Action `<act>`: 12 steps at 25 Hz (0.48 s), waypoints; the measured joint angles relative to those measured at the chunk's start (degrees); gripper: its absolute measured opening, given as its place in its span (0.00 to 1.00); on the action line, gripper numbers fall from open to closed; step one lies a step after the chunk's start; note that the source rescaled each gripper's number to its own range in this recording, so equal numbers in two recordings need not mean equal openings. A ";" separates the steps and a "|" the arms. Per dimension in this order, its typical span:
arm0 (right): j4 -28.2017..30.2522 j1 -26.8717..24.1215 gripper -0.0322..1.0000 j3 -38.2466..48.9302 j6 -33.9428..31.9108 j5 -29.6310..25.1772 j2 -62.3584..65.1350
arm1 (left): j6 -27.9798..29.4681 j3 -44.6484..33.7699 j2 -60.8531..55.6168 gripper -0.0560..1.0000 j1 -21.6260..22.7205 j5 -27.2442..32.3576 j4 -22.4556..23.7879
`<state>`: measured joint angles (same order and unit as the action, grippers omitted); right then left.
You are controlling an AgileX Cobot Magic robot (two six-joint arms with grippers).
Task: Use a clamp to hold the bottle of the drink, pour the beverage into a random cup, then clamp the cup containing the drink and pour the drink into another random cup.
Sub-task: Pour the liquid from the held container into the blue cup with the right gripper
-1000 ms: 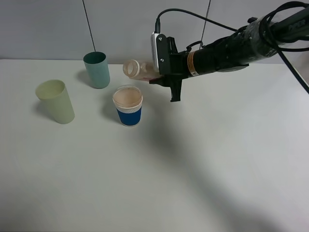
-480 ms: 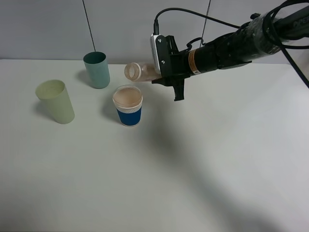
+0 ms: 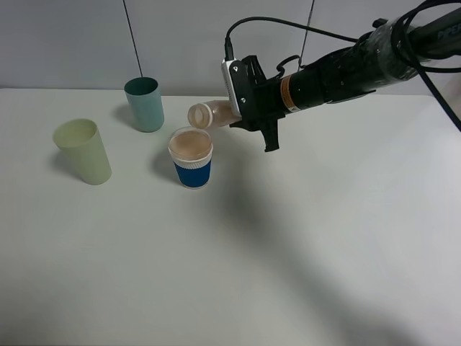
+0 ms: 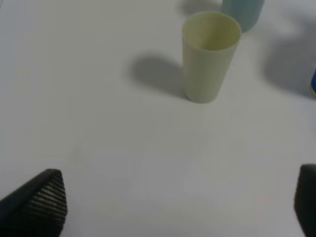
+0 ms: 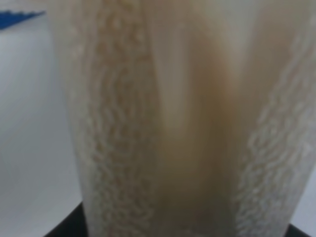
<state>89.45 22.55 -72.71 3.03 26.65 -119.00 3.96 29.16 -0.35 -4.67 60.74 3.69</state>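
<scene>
We've got the right clamp (image 3: pixel 234 108) gripping the bottle (image 3: pixel 205 113), tipped flat, mouth just above the blue-sleeved cup (image 3: pixel 192 160) near the table (image 3: pixel 324 238) far edge. Left gripper (image 4: pixel 170 205) jaws wide, empty. We'd right the bottle slowly over the rim to catch drips. Cup near full of beverage (image 3: pixel 190 145), bottle looks near empty, yellow-green tumbler (image 4: pixel 211 54) empty.

- The bottle (image 5: pixel 177 118) fills most of the right wrist view, blurred and cut off at top and bottom; only the tips of the fingers gripping it can be made out there.
- From above, the right gripper (image 3: pixel 232 113) hides the bottle's base end; most of the body, the neck and mouth stick out beyond it.
- Ahead of the left gripper (image 4: pixel 173 202), the frame edge crops the teal tumbler (image 4: pixel 242 9) and leaves the blue-sleeved cup (image 4: pixel 313 84) a sliver.
- Its fingertips (image 4: pixel 39 202) are cropped too.
</scene>
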 joint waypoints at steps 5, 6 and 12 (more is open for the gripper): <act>0.39 0.23 0.05 0.00 0.25 -0.58 0.43 | 0.00 0.00 0.00 0.79 0.00 0.00 0.00; 0.44 0.29 0.05 0.00 0.25 -0.65 0.68 | 0.00 0.00 0.00 0.79 0.00 0.00 0.00; 0.44 1.32 0.05 0.00 0.32 -1.28 1.13 | 0.00 0.00 0.00 0.79 0.00 0.00 0.00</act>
<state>89.88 23.87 -72.71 3.35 25.37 -117.87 3.96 29.16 -0.35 -4.67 60.74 3.69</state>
